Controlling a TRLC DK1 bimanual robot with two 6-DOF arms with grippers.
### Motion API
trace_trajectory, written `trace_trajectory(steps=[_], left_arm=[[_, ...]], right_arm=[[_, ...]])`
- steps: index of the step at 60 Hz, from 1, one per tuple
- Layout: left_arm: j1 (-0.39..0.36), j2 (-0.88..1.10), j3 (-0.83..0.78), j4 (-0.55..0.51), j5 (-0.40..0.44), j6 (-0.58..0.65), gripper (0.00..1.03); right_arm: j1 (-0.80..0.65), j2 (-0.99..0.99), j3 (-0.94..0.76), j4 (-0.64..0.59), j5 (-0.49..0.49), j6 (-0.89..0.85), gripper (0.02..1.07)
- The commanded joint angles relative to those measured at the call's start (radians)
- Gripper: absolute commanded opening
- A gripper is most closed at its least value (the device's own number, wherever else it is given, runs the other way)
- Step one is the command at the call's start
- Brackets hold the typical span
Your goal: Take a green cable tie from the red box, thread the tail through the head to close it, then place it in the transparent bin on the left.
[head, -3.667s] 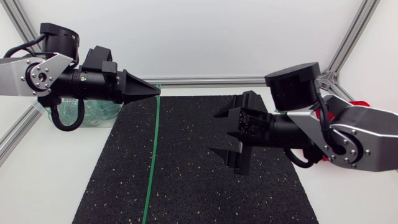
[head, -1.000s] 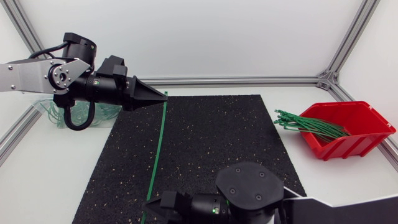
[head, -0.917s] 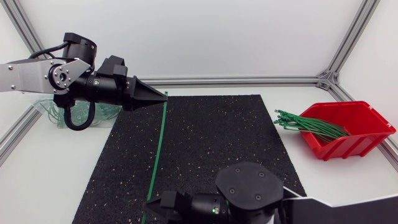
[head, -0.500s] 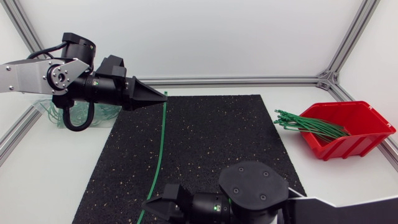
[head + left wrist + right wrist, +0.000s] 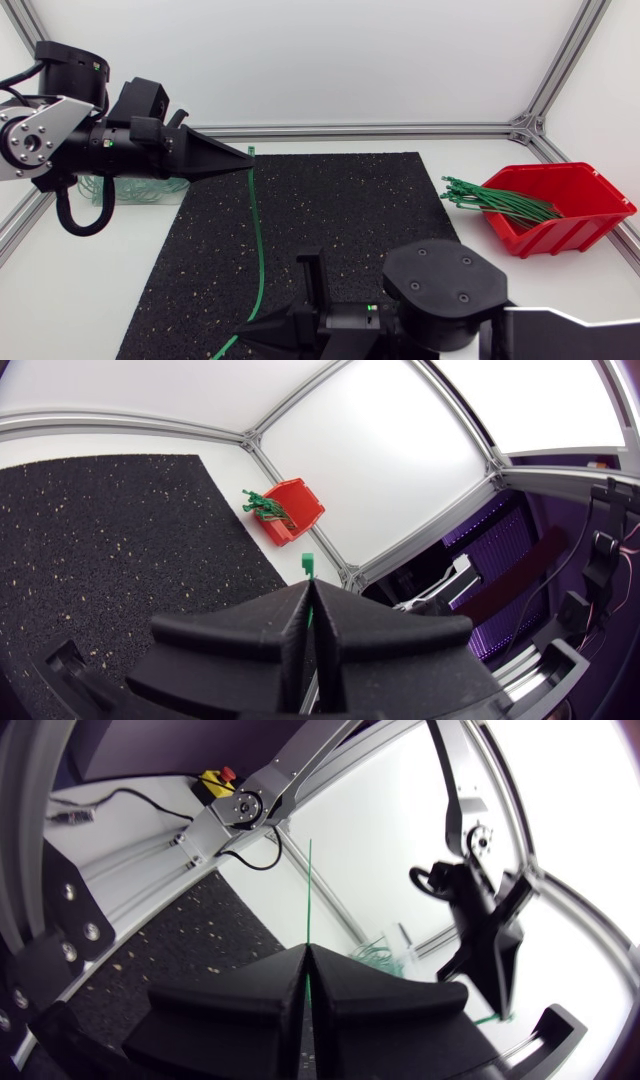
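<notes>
White bench (image 5: pixel 90 290) carrying a black speckled mat (image 5: pixel 350 220), seen from above. The green cable tie (image 5: pixel 256 240) is held over the mat at both ends. The left tool (image 5: pixel 240 158) is pressed together on it just below the head, and the right tool (image 5: pixel 262 330) is pressed together on it near the tail, at the mat's near edge. Compared with half a second ago, the left arm has drawn back toward its own side, carrying the head with it, and the right arm has shifted and turned at the near edge. The tie, then almost straight, now bows sideways between the two tools, and a short length of tail pokes out past the right tool. This bend is read as the start of bringing tail toward head; threading is not yet done, and the two ends are well apart. The red box (image 5: pixel 560 215) with the spare ties (image 5: pixel 500 203) sits at the right, and the clear bin (image 5: pixel 130 188) lies partly hidden behind the left arm. The left wrist view shows the head standing clear just beyond the closed tips of the left tool (image 5: pixel 308 605), with the red box (image 5: pixel 292 510) far across the mat. The right wrist view shows the tail rising straight out of the right tool (image 5: pixel 307 960).
</notes>
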Motion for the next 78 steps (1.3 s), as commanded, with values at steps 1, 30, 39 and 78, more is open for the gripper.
trace_trajectory(steps=[1, 30, 39, 78], left_arm=[[-0.023, -0.074, -0.058, 0.023, 0.007, 0.003, 0.04], [-0.087, -0.151, -0.166, 0.169, -0.124, -0.091, 0.04], [-0.107, -0.151, -0.187, 0.265, -0.125, -0.161, 0.04], [-0.19, -0.177, -0.215, 0.442, -0.175, -0.232, 0.04]], right_arm=[[-0.034, -0.054, 0.043, -0.11, -0.04, 0.188, 0.08], [-0.186, -0.203, 0.299, -0.614, -0.381, 0.77, 0.08], [-0.237, -0.208, 0.363, -0.714, -0.437, 0.964, 0.08], [-0.392, -0.205, 0.472, -0.622, -0.672, 1.712, 0.08]])
